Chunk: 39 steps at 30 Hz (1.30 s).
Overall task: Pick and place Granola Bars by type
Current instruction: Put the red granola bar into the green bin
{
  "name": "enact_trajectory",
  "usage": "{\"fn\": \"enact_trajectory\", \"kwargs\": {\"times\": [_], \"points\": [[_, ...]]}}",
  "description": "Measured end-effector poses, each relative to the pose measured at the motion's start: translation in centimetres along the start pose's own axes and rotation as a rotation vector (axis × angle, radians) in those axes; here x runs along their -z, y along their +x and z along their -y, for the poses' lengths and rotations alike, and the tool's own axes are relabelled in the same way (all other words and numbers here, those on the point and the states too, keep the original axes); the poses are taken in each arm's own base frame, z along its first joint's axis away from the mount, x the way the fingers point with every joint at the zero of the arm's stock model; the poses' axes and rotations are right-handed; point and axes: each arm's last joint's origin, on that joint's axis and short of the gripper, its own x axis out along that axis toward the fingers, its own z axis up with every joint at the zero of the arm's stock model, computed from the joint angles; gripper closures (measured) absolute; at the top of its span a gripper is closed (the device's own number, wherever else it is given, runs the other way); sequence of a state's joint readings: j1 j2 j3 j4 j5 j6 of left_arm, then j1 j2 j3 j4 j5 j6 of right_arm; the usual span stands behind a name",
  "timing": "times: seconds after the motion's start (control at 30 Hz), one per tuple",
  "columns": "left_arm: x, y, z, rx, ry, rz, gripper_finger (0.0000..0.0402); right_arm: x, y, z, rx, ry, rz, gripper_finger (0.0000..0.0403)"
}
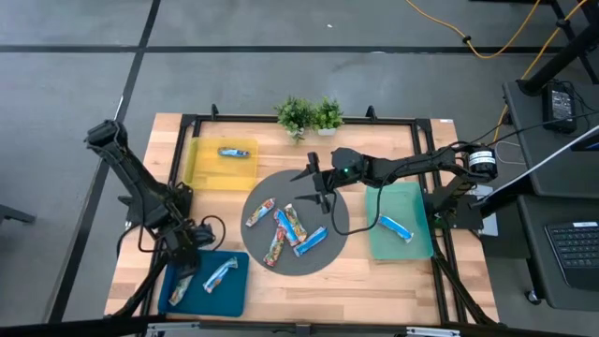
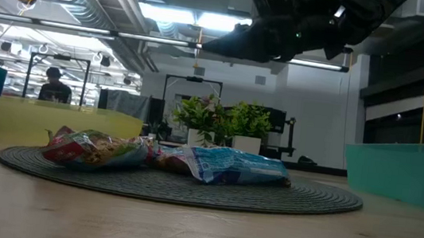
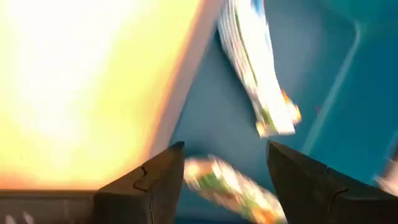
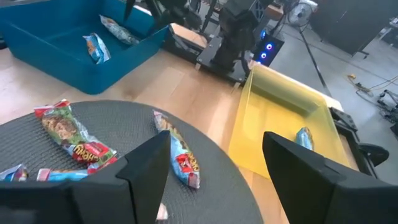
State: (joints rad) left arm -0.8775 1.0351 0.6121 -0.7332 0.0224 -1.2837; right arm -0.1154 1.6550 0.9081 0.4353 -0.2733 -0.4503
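Both dark fingers (image 4: 143, 177) of the right tool (image 1: 316, 180) stand spread and empty above the grey round mat (image 1: 339, 220). Nearest Granola Bars (image 1: 286, 229) lie just below it, long axes mostly diagonal. Left tool (image 1: 183, 251), released, hangs over the blue bin (image 1: 234, 298), farther off.

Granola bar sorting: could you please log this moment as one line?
left gripper: open over blue tray, two bars inside | right gripper: open above grey mat | five bars on mat
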Motion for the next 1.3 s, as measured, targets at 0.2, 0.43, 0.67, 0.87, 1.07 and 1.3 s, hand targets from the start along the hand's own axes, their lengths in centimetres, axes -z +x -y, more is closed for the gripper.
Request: {"fn": "enact_trajectory", "kwargs": {"times": [0.2,0.43,0.67,0.87,1.07,1.3], "points": [[-1.9,-0.2,-0.7,-0.137,0.189,0.280,0.0195,0.4,0.0,-0.5,-0.071,-0.032,-0.024,0.0146],[-3.7,-0.7,-1.3,-0.255,0.288,0.415,0.0209,0.0,0.4,-1.5,-0.071,-0.114,-0.118,0.0146],[-4.7,-1.1,-1.4,-0.308,0.351,0.462,0.0213,-0.4,0.5,-1.4,-0.056,-0.111,-0.169,0.0146],[-5.4,-1.4,-2.0,-0.404,0.370,0.518,0.0215,-0.4,0.5,-1.4,-0.059,-0.110,-0.174,0.0146],[-6.2,-1.5,-2.7,-0.499,0.377,0.565,0.0226,-0.4,0.5,-1.4,-0.062,-0.091,-0.180,0.0146],[-7.2,-2.0,-3.5,-0.620,0.360,0.630,0.0237,-0.1,0.4,-2.0,-0.130,-0.071,-0.205,0.0146]]}}
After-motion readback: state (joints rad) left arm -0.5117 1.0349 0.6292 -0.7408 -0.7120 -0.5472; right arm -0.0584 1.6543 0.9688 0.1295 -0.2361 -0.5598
